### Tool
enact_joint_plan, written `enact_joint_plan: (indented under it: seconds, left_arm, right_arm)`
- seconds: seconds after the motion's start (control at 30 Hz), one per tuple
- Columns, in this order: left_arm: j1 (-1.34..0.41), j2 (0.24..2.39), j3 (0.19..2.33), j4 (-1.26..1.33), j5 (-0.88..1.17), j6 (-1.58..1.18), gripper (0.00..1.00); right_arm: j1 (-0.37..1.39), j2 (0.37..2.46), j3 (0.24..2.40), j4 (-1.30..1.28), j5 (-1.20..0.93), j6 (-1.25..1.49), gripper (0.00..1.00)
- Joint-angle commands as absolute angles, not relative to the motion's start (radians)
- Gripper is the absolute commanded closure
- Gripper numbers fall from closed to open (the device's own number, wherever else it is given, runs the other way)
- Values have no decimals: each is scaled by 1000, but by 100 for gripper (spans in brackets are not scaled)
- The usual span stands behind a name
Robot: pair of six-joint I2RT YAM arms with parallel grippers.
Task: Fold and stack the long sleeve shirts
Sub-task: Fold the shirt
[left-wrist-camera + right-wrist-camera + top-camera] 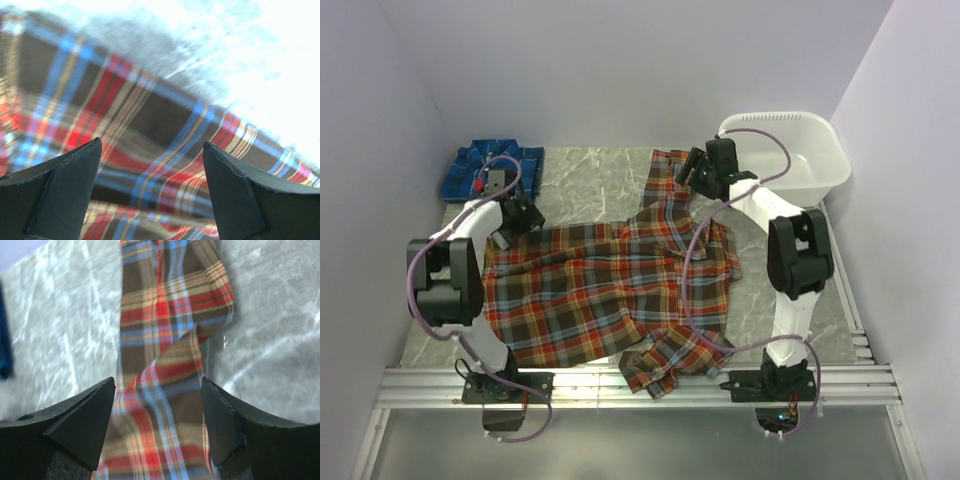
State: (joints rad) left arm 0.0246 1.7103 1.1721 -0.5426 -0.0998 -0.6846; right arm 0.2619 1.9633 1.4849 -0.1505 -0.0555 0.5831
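The red-orange plaid shirt point(600, 290) lies spread across the table middle, one sleeve point(668, 175) stretched toward the back and the other bunched at the front edge point(665, 365). The blue plaid shirt point(490, 172) lies folded at the back left. My left gripper point(506, 232) is open, low over the red shirt's left edge point(150, 135). My right gripper point(692, 172) is open above the far sleeve point(170, 340), its fingers point(90, 415) either side of the cloth, holding nothing.
A white plastic tub point(810, 160) stands at the back right, beside the right arm. Grey marble tabletop point(590, 180) shows between the shirts. Walls close in on left, back and right. A metal rail point(620, 385) runs along the front edge.
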Motion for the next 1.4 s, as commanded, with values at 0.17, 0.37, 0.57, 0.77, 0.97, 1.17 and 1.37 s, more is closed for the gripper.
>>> enact_joint_plan:
  seconds: [0.17,0.37,0.57,0.77,0.97,1.17,1.37]
  left_arm:
    - [6,1874,1290,-561,-67,-747,12]
    - [6,1946,1324,-552,-72,-776,12]
    - [5,1980,1328,-554,-81,-785,12]
    - [8,2014,1341,-543,-90,-784,12]
    - [25,2092,1437,-538,-86,-767,12]
    - [38,2170,1565,-522,-69,-750,12]
    - [37,2110,1626,-523,-71,-715,11]
  right_arm:
    - [267,2020,1525,-166,-57,644,26]
    - [279,1872,1349,-178,-14,543,27]
    - [276,1750,1217,-229,37,541,28]
    - [265,1741,1092,-178,26,581,31]
    - [244,1851,1138,-137,38,581,34]
    - [242,1948,1290,-164,89,552,34]
    - [281,1881,1356,-172,100,459,33]
